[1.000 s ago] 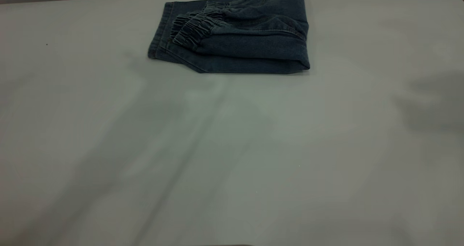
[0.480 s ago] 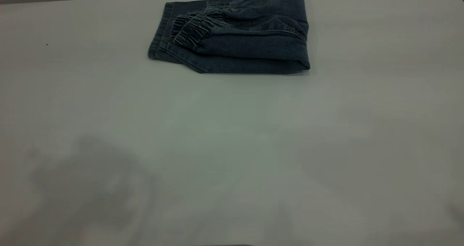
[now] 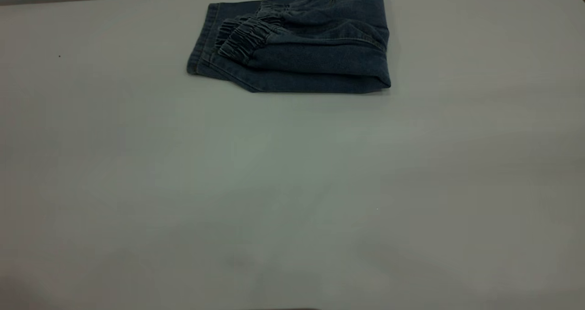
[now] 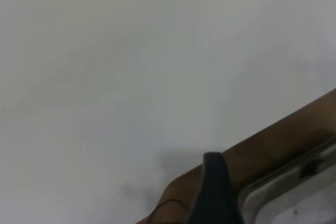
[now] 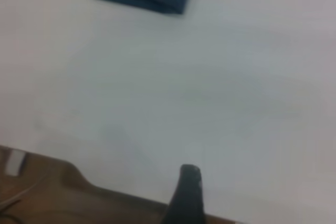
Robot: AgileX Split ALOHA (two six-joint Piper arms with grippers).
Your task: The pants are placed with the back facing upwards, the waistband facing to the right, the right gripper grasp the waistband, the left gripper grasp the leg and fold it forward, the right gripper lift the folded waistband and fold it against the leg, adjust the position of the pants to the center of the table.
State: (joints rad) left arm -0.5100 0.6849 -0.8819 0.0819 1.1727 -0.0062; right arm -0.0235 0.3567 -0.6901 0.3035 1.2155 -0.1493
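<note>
A: Exterior view first: we see the pants [image 3: 297,45] folded into a compact bundle at the far side of the table [image 3: 292,186], a little left of the middle along that edge. The waistband [image 3: 242,36] lies on top, gathered and doubled back toward the left end, over the stitched hems.

B: And neither arm shows there. From the left wrist we catch only one dark fingertip of the left gripper [image 4: 214,192], over the table's near edge, beside a brown strip [image 4: 273,150] and a pale fitting [image 4: 294,198].

A: We cannot tell how far apart its fingers stand, and nothing lies near them.

B: Same on the right. One finger of the right gripper [image 5: 185,198] shows, whitish scuffs on its tip, above the table edge. The pants sit well apart from it, only a corner in view. Whether it is spread or closed, we cannot tell.
</note>
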